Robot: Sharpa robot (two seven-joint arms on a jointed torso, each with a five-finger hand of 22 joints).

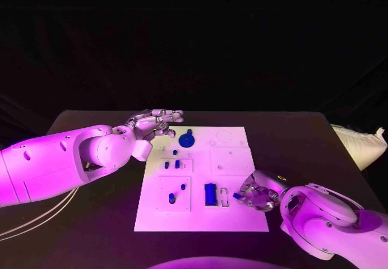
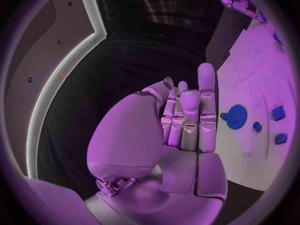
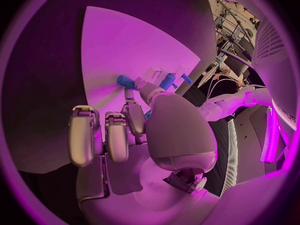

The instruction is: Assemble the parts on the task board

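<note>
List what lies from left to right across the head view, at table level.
Left hand → blue gear on the task board → long blue block → right hand, pinching a small blue part.

Head view: mounted high, looking down on the task board (image 1: 202,185) from its near edge, at moderate range. Left wrist view: set close behind the left hand (image 2: 178,135), facing along the fingers past the task board's far corner. Right wrist view: set close behind the right hand (image 3: 134,135), facing across the task board. Shared by all views: the task board.
</note>
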